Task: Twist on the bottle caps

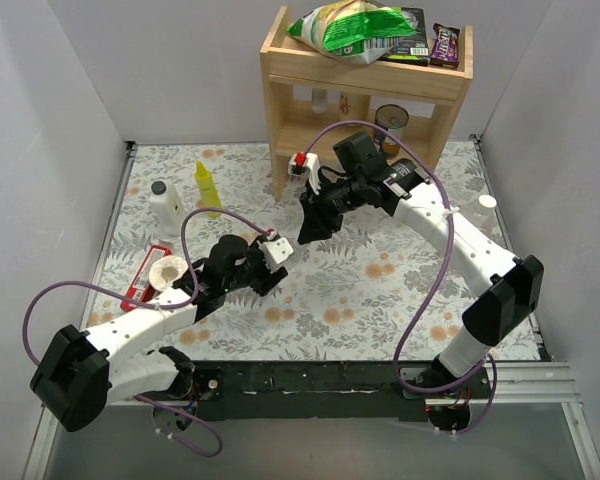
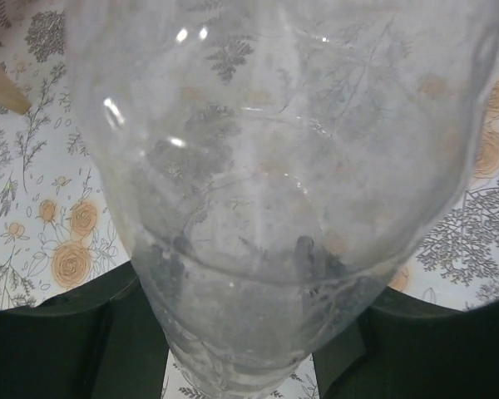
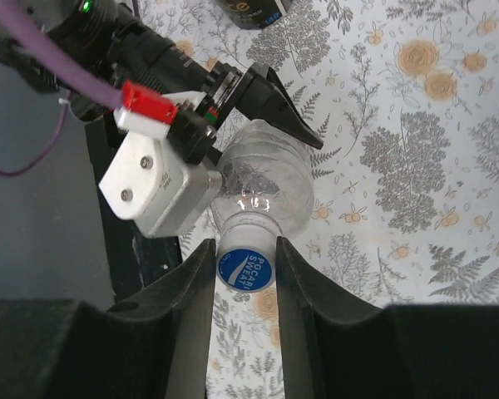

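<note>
While L gripper (image 1: 267,262) holds bottle (image 3: 266,179), R (image 3: 246,253) pinches cap (image 3: 245,270).

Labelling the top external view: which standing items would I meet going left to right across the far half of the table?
White black-capped bottle → yellow squeeze bottle → wooden shelf → white-capped clear bottle.

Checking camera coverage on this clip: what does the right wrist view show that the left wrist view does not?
Only the right wrist view shows the blue cap at the neck of the clear bottle, pinched by the right gripper. Only the left wrist view shows the bottle's body close up, filling the frame, with the left gripper clamped around it. Both show the bottle and the floral table cover.
</note>
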`<action>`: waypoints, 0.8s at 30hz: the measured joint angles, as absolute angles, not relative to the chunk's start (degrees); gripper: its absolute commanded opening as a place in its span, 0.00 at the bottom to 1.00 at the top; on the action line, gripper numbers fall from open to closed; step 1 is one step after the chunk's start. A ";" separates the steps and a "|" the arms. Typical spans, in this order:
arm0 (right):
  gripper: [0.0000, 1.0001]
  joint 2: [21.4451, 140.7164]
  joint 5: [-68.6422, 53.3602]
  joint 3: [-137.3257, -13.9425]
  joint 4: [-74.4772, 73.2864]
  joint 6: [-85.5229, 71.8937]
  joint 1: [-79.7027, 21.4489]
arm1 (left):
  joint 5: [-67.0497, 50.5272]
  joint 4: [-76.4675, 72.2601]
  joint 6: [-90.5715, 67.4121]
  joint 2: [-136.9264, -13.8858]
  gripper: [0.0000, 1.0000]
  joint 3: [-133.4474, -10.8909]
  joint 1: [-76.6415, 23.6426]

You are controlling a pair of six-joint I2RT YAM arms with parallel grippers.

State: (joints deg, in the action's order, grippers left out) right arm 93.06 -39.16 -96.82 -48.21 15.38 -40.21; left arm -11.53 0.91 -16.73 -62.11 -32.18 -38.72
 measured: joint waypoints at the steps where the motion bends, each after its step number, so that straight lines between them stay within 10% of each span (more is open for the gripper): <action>1: 0.19 93.51 -38.96 -96.88 -47.79 13.26 -40.05 | -10.44 0.75 -16.71 -62.50 0.00 -32.18 -38.92; 8: 0.55 98.30 -37.98 -101.60 -48.16 7.51 -38.63 | -6.17 -1.13 -17.54 -64.66 0.00 -32.18 -39.11; 24: 0.68 78.24 -63.35 -83.77 -30.98 24.75 -30.92 | -34.89 -1.48 -21.47 -58.02 0.00 -34.22 -38.20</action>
State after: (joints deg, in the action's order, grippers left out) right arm 78.24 -63.35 -83.77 -30.98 24.75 -30.92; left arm -34.89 -1.48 -21.47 -58.02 -34.22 -38.20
